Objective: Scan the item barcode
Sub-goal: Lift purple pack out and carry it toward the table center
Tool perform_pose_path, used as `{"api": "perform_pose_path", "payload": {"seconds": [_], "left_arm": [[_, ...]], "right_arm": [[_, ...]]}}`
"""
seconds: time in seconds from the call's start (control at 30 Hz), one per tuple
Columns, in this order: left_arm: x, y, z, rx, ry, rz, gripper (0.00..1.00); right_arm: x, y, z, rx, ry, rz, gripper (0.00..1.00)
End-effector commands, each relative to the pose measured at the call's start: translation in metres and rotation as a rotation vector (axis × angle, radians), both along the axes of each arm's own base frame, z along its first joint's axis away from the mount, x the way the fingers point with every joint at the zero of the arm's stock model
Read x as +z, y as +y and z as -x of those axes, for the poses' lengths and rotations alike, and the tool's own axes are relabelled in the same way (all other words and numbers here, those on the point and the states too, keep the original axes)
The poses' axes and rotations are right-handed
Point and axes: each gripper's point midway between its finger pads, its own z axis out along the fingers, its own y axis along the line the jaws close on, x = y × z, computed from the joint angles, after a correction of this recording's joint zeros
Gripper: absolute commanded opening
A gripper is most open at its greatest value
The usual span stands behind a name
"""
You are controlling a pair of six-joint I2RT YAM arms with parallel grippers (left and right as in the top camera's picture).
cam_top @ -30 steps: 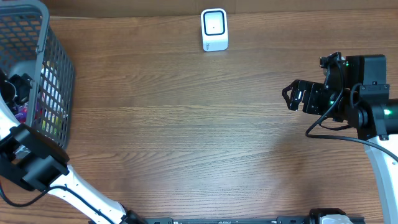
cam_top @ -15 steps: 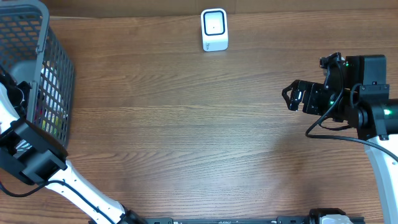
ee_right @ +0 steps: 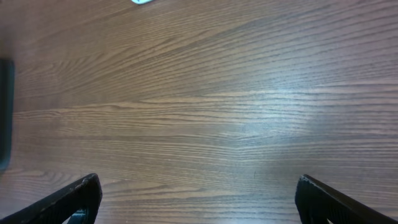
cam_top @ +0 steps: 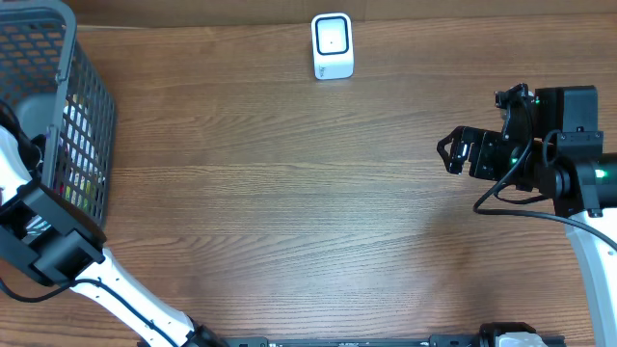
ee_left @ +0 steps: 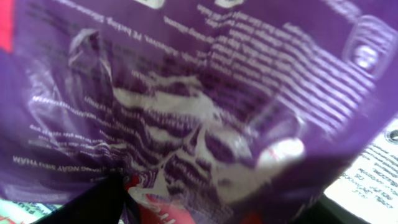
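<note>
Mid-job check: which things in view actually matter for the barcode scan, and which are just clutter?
For the job:
- purple packet, filling the left wrist view
- white scanner at the table's far edge
- grey mesh basket at the left

Just lying about:
- white printed pack beside the purple packet
- red packaging at the corner of the left wrist view
</note>
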Motion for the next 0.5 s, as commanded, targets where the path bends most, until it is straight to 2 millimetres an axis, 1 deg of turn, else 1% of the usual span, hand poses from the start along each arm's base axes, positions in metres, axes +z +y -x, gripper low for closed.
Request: {"api": "perform_pose_path", "payload": {"seconds": [0.0,0.03,0.1,0.17,0.23,0.33,0.4,0.47], "left_arm": [[-0.027,-0.012,0.014,0.019,0.067,0.056,0.15],[-0.027,-0.012,0.014,0.022,0.067,0.057,0.04],[-0.022,-0.012,0.014,0.038,0.062,0.055,0.04],[-0.012,-0.011,0.013,0.046,0.054,0.050,0.04],[0.006,-0.007,0.009,0.064,0.030,0.034,0.04],[0.051,0.000,-0.007,0.064,-0.056,0.005,0.04],[0.091,0.002,-0.019,0.053,-0.146,-0.023,0.04],[0.139,0.001,-0.029,0.037,-0.249,-0.067,0.04]], "right_arm": [[0.007,-0.002,-0.004,-0.008,-0.023,0.008,1.00],[0.007,-0.002,-0.004,-0.008,-0.023,0.008,1.00],[0.007,-0.002,-0.004,-0.008,-0.023,0.008,1.00],[0.007,-0.002,-0.004,-0.008,-0.024,0.008,1.00],[0.007,-0.002,-0.004,-0.008,-0.023,0.008,1.00],[0.007,-0.002,-0.004,-0.008,-0.024,0.008,1.00],[0.007,-0.002,-0.004,-0.008,-0.024,0.008,1.00],[0.007,-0.002,-0.004,-0.008,-0.024,0.008,1.00]]}}
